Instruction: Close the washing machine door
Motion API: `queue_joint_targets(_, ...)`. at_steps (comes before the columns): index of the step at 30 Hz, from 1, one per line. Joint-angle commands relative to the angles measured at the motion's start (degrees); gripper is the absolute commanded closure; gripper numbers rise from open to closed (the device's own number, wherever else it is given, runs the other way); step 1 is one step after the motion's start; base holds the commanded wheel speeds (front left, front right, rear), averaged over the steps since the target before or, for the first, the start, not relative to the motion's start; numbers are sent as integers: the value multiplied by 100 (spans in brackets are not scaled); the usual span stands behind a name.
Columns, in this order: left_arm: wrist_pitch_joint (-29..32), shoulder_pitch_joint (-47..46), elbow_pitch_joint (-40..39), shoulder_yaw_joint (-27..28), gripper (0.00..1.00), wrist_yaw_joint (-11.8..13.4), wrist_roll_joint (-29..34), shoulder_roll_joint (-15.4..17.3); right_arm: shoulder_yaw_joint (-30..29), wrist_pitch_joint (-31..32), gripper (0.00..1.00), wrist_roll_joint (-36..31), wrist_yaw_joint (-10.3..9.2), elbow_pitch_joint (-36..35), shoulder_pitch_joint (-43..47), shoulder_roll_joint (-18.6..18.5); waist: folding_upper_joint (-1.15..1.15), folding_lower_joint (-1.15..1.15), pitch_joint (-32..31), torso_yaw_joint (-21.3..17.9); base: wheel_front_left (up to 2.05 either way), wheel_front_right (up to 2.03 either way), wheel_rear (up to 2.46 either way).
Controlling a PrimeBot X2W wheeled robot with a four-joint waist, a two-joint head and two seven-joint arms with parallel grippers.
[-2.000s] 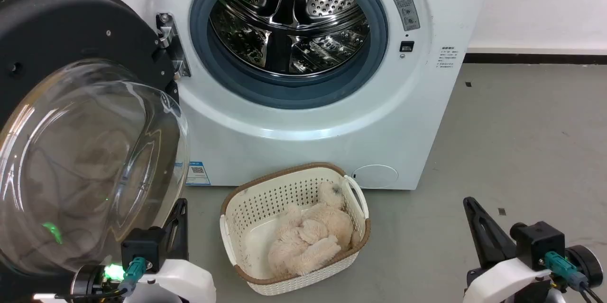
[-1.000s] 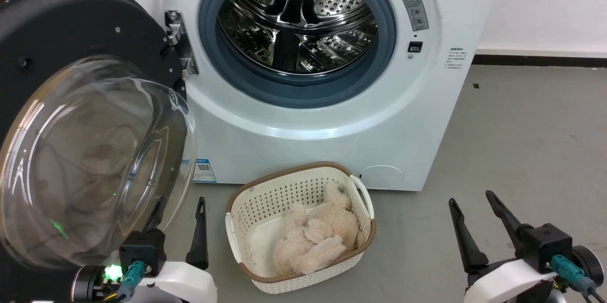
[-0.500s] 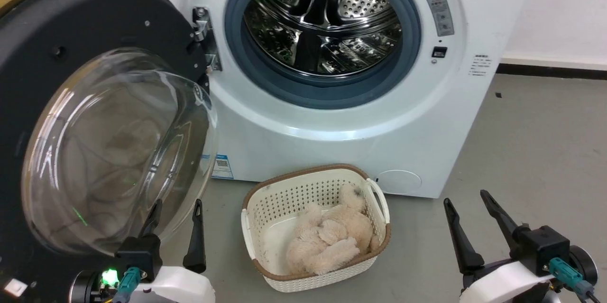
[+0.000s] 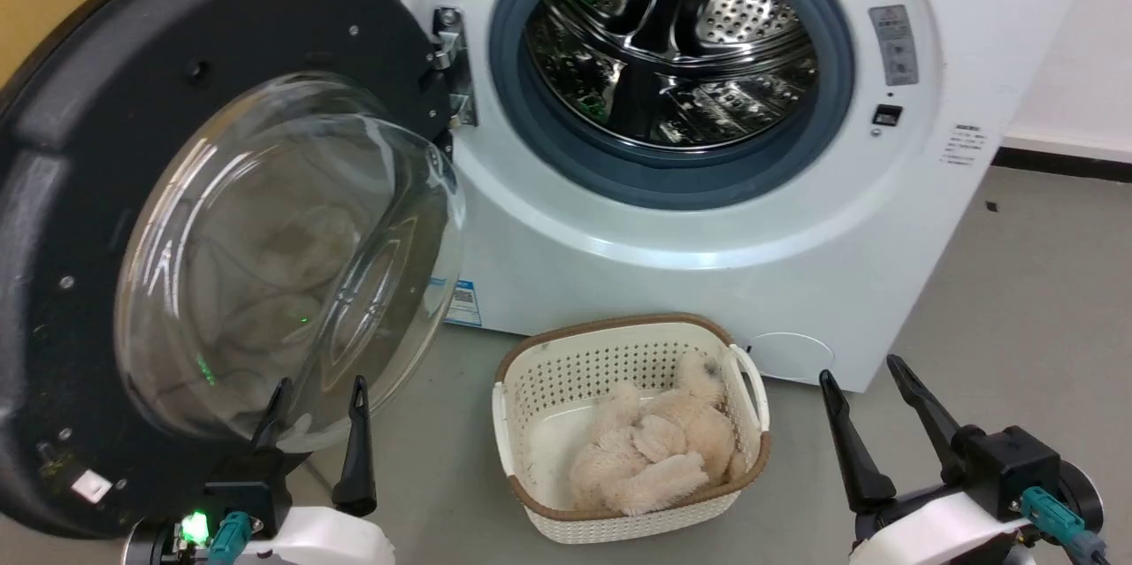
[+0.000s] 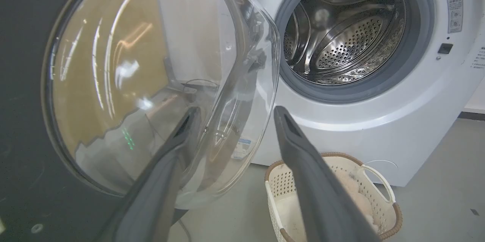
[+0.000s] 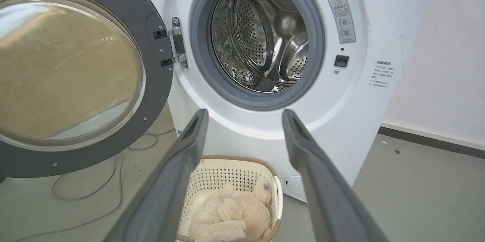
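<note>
The washing machine door (image 4: 97, 132) hangs wide open on its hinge (image 4: 451, 70), swung out to my left of the washing machine (image 4: 707, 238), so the drum (image 4: 672, 52) is uncovered. My left gripper (image 4: 320, 383) is open and empty. Its fingers (image 4: 356, 450) are spread just before the lower bulge of the door's glass (image 4: 292, 255), and I cannot tell whether they touch it. My right gripper (image 4: 859, 368) is also open and holds nothing. It hovers above the floor (image 4: 1017, 282) beside a cream basket (image 4: 531, 423), which holds a plush toy (image 4: 654, 454) and stands at the machine's foot.
</note>
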Motion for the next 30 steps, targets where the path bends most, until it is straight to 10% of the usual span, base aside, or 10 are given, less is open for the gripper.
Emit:
queue_joint_targets(1, -57, 74, -24, 12, 0, 22, -30, 0, 16, -56, 0, 28, 1, 9, 73, 11, 0, 0, 0, 69, 0, 0, 0)
queue_joint_targets(30, -405, 265, -181, 159, 0, 159, -166, -1, 355, -402, 0, 239, 2, 176, -23, 17, 0, 0, 4, 1012, 0, 0, 0)
